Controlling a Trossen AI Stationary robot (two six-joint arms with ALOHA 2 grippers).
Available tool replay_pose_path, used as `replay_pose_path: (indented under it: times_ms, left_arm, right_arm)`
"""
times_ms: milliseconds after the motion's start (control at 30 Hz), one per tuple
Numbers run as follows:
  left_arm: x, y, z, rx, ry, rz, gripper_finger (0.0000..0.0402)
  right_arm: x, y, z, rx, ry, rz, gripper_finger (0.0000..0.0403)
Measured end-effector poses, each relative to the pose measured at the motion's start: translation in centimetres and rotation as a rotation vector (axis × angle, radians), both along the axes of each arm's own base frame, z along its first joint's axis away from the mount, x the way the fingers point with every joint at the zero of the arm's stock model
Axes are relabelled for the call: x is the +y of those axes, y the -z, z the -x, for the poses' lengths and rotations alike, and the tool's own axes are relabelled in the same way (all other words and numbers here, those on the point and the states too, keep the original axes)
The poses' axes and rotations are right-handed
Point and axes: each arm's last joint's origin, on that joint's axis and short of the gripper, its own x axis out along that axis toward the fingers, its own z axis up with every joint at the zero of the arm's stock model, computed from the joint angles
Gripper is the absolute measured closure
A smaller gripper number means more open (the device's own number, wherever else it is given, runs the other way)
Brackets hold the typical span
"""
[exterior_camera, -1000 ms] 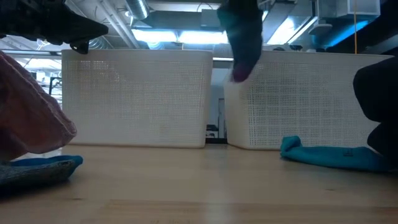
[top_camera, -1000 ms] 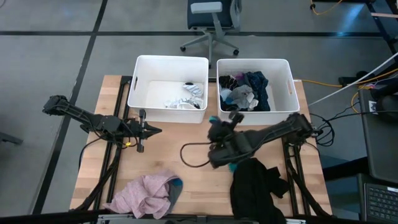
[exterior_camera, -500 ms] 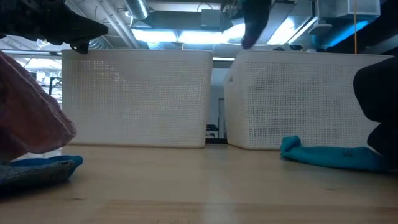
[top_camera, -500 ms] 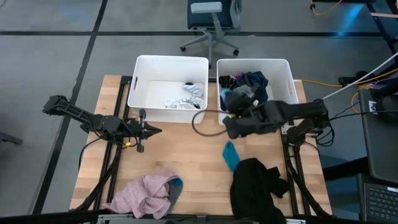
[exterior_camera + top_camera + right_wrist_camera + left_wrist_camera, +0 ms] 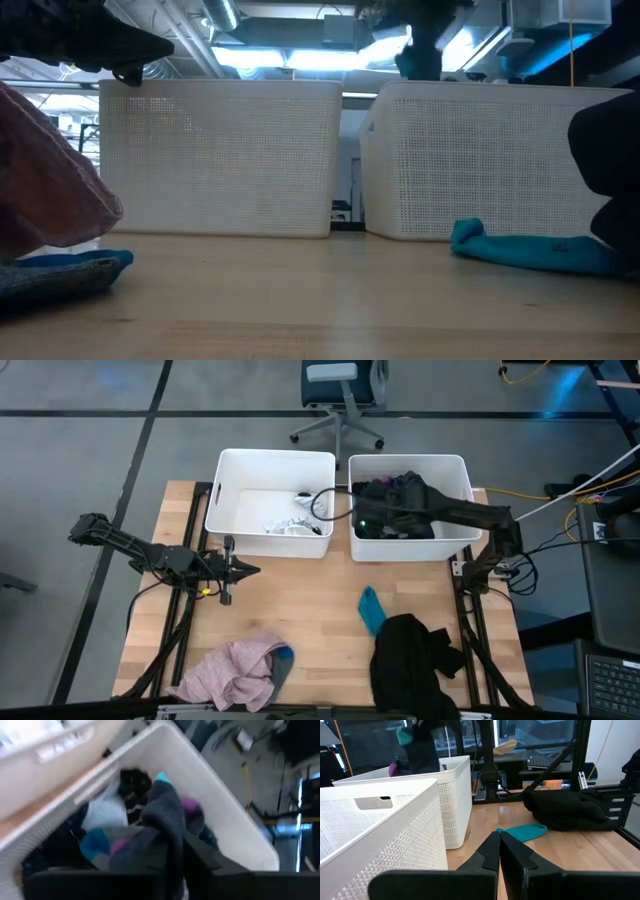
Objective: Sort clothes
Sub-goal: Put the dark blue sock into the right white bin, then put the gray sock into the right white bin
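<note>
Your right gripper (image 5: 372,518) is over the right tub (image 5: 462,478), above the heap of clothes (image 5: 412,490) inside it. In the right wrist view a dark grey sock with pink and teal patches (image 5: 167,820) lies draped across that gripper's fingers; whether the fingers clamp it or have let go, you cannot tell. Under it in the tub you see a white piece and a black-and-white striped piece.

The right arm reaches in from the table's right edge across the tub's rim.

Left tub (image 5: 228,468), just beside the right one: a few light and striped pieces (image 5: 300,517) on its floor, the rest bare.

On the table (image 5: 300,585), in front of the right tub: a teal sock (image 5: 371,609), lying flat. Just beside it toward the front edge, a black garment (image 5: 412,660) in a heap. At the front left, a pink garment (image 5: 236,671) with a blue-grey piece (image 5: 281,663) touching its right side.

Your left gripper (image 5: 245,569) is clenched with nothing in it, hovering over the table's left side, in front of the left tub.
</note>
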Motion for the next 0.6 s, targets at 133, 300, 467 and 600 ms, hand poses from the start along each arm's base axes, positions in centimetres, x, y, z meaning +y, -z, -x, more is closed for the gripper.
replay_pose_path:
  times_ms: [133,300,467,600]
  left_arm:
    - [0.0,0.0,0.0,0.000,0.000,0.000,0.0400]
    - [0.0,0.0,0.0,0.000,0.000,0.000,0.0400]
    - [0.0,0.0,0.0,0.000,0.000,0.000,0.0400]
    - [0.0,0.0,0.0,0.000,0.000,0.000,0.0400]
  right_arm:
    - [-1.4,1.6,0.1,0.045,0.039,-0.073,0.0289]
    - [-1.6,2.1,0.1,0.058,0.040,-0.129,0.0193]
    - [-0.6,1.8,0.0,0.053,0.002,-0.150,0.0141]
    - [1.5,1.2,-0.6,-0.003,-0.074,-0.155,0.0130]
